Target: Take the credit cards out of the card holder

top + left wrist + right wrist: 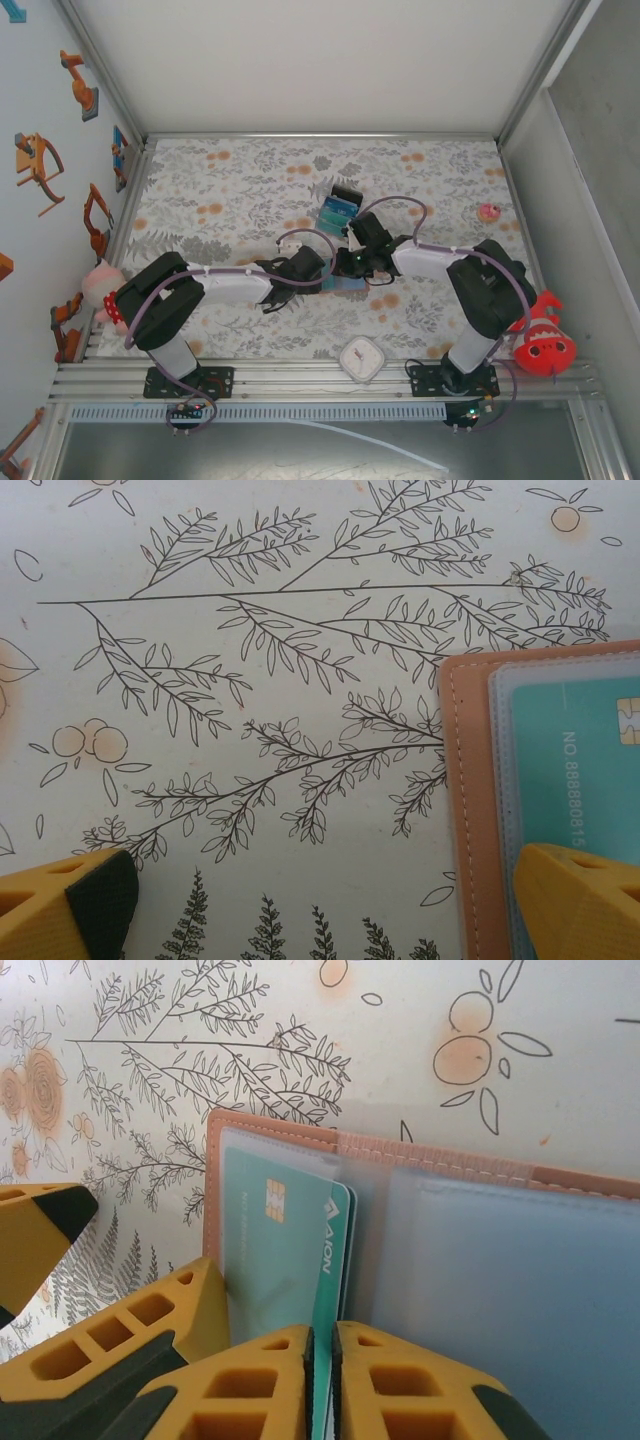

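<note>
The card holder [480, 1260] lies open on the floral cloth, with a terracotta rim and a pale blue-grey inside. It also shows between the two grippers [348, 284]. My right gripper [322, 1352] is shut on the edge of a teal credit card [275, 1230] that stands partly out of the clear left pocket. A darker card edge shows behind it. My left gripper [330, 920] is open, and its right finger [580, 900] rests on the holder's [470, 810] edge beside the teal card [590, 760]. Several cards, blue [337, 210] and teal, and a black item lie just beyond the grippers.
A white square rounded object [360, 358] sits at the near edge between the arm bases. A small pink toy [488, 212] lies at the right. A red plush [543, 345] and a pink plush [100, 285] sit at the table's sides. Walls enclose the table.
</note>
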Motion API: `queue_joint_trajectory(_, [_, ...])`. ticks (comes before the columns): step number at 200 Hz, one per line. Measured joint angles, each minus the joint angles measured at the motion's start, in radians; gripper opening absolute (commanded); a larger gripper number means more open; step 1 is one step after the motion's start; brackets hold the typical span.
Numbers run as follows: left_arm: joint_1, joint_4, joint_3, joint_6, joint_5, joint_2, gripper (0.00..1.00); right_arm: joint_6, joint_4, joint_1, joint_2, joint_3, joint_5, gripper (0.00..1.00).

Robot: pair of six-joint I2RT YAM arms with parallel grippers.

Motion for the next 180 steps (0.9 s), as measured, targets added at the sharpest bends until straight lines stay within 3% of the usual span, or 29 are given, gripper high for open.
queue_joint_trajectory(77, [0.000, 0.001, 0.000, -0.007, 0.000, 0.000, 0.97, 0.004, 0.009, -0.008, 0.027, -0.001, -0.010, 0.12])
queue_joint_trajectory(115, [0.000, 0.001, 0.000, -0.008, -0.001, 0.000, 0.97, 0.019, 0.030, -0.008, 0.027, -0.012, -0.022, 0.18])
queue_joint_trajectory(180, [-0.002, -0.006, 0.008, -0.018, -0.002, 0.004, 0.97, 0.052, 0.103, -0.023, 0.053, -0.033, -0.076, 0.14])
